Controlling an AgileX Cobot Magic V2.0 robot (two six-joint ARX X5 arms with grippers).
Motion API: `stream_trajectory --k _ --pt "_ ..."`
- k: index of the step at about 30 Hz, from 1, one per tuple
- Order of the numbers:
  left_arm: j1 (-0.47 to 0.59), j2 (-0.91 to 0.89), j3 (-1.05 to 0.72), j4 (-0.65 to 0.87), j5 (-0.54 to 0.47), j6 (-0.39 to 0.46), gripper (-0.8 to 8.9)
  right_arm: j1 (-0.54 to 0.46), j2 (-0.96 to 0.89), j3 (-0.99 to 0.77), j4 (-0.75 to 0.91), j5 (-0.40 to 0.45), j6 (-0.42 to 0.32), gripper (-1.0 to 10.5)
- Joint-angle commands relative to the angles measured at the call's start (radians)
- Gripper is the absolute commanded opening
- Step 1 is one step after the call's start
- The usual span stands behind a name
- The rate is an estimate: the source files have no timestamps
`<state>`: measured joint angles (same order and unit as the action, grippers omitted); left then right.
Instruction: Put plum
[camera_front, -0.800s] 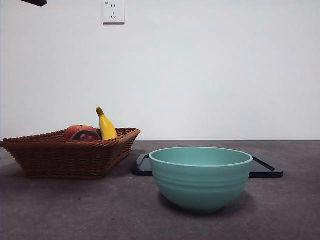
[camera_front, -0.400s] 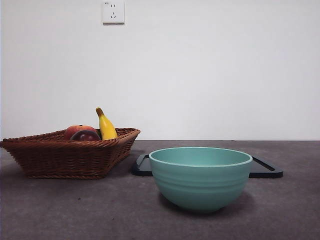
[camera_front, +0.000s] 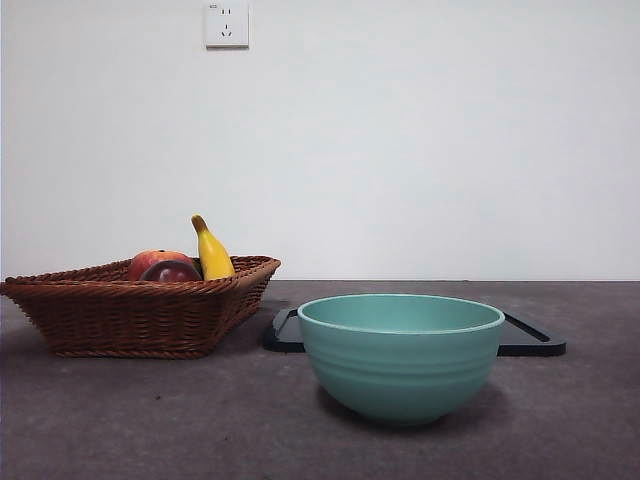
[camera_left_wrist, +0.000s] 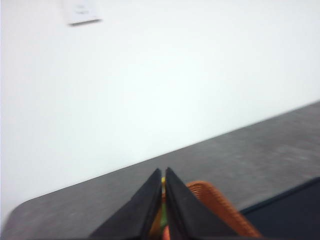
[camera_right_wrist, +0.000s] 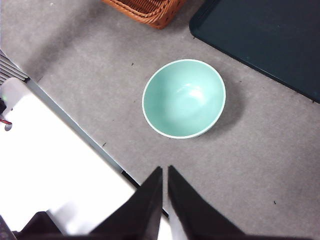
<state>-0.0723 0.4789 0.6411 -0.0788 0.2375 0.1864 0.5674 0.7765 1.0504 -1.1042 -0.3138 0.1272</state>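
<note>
I read the plum (camera_front: 172, 271) as lying in the wicker basket (camera_front: 140, 315), low against the peach (camera_front: 155, 262) with the banana (camera_front: 212, 252) just beside it. The left gripper (camera_left_wrist: 164, 175) has its jaws together and looks out over the basket rim — the nearer arm, in my judgement. The right gripper (camera_right_wrist: 165, 172), jaws likewise together, hangs above the green bowl (camera_right_wrist: 184, 98), well apart from the fruit. The plum is round — no long axis to align.
</note>
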Motion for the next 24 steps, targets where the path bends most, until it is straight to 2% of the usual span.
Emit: stream_trajectory --k 1,6,15,24 --pt "0.008 -0.078 -0.091 0.027 -0.062 0.003 0.10 0.005 0.006 0.017 0.004 0.000 -0.008 0.1" --pt "0.025 -0.220 -0.258 0.027 -0.138 0.002 0.11 0.005 0.006 0.017 0.004 0.000 -0.008 0.1" --pt "0.048 -0.388 -0.481 0.017 -0.138 -0.055 0.10 0.005 0.006 0.017 0.004 0.000 -0.008 0.1" --pt "0.053 -0.455 -0.591 -0.019 -0.139 -0.080 0.10 0.005 0.006 0.017 0.004 0.000 -0.008 0.1"
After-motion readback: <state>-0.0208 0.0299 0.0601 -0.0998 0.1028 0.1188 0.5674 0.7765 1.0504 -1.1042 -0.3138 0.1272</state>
